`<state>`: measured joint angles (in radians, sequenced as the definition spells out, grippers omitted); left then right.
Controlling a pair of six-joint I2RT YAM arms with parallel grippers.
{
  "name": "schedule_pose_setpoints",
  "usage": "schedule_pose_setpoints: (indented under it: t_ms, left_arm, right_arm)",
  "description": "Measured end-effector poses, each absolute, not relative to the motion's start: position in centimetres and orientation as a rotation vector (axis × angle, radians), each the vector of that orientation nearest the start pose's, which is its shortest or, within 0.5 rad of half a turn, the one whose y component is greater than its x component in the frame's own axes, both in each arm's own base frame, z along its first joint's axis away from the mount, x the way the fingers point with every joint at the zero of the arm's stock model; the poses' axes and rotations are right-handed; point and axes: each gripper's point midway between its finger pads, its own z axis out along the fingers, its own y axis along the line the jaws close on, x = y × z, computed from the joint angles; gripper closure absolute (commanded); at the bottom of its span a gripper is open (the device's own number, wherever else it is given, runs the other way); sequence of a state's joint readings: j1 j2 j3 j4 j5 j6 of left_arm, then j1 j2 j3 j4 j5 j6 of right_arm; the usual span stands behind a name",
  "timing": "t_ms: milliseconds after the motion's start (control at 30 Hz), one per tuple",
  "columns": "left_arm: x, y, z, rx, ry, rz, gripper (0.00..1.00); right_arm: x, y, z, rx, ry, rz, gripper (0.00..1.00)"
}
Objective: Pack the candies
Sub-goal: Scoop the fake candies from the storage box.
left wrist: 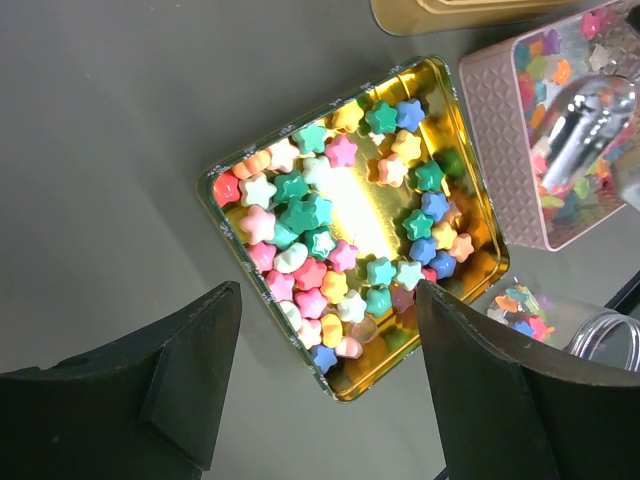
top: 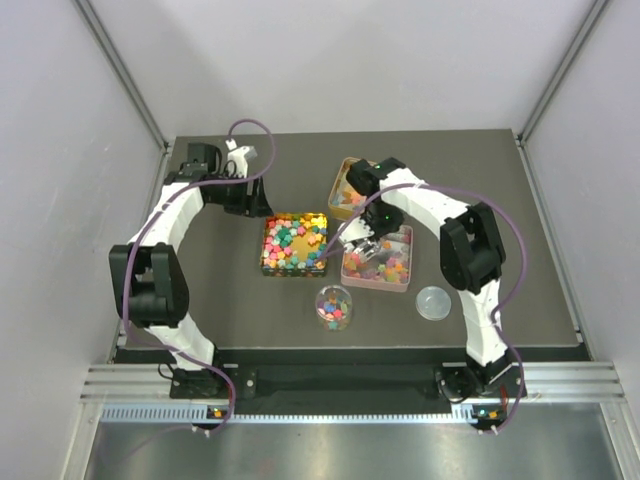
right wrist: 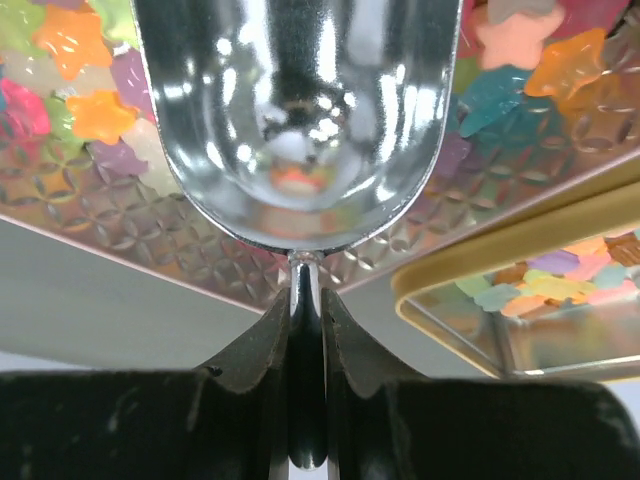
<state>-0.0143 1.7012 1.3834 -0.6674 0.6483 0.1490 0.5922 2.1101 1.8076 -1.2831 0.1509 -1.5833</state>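
The candies are small star-shaped pieces in many colours. Many lie in a square gold tin (top: 293,243) (left wrist: 478,225), others in a pink tin (top: 378,258) (left wrist: 497,110) (right wrist: 120,215). My right gripper (top: 371,233) (right wrist: 306,305) is shut on the thin handle of a shiny metal scoop (top: 360,250) (right wrist: 300,110) (left wrist: 585,120). The scoop's bowl is empty and hangs over the pink tin. My left gripper (top: 252,198) (left wrist: 328,295) is open and holds nothing. It hovers back-left of the gold tin, whose near corner shows between its fingers.
A yellow tin (top: 346,188) (right wrist: 470,275) with a few candies stands behind the pink tin. A clear cup (top: 334,306) (left wrist: 520,308) partly filled with candies stands in front of the two tins. A clear round lid (top: 433,302) lies to its right.
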Motion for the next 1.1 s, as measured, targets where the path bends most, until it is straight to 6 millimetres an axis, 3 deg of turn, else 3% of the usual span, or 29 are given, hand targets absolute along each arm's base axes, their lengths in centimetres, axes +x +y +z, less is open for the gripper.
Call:
schedule_pose_setpoints:
  t_ms: [133, 333, 533, 700, 833, 1100]
  left_arm:
    - [38.9, -10.8, 15.3, 0.449, 2.384, -0.76, 0.25]
    - [38.9, -10.7, 15.5, 0.456, 2.378, -0.755, 0.25]
    - [38.9, -10.7, 15.5, 0.458, 2.377, -0.75, 0.25]
    - [39.0, -10.6, 15.5, 0.457, 2.378, -0.745, 0.25]
    - [39.3, -10.4, 15.7, 0.458, 2.373, -0.724, 0.25]
    - [40.0, -9.8, 17.2, 0.502, 2.348, -0.659, 0.25]
  right_arm:
    - [36.9, 17.3, 7.4, -2.799, 1.552, -0.144, 1.0]
    - [34.4, 16.4, 4.5, -2.828, 1.566, -0.042, 1.0]
    - [32.7, 16.5, 3.9, -2.792, 1.551, 0.037, 1.0]
    - [32.8, 17.5, 4.2, -2.727, 1.557, 0.113, 1.0]
    - [34.1, 18.5, 5.5, -2.624, 1.574, 0.192, 1.0]
    - [34.6, 18.3, 5.8, -2.506, 1.609, 0.318, 1.0]
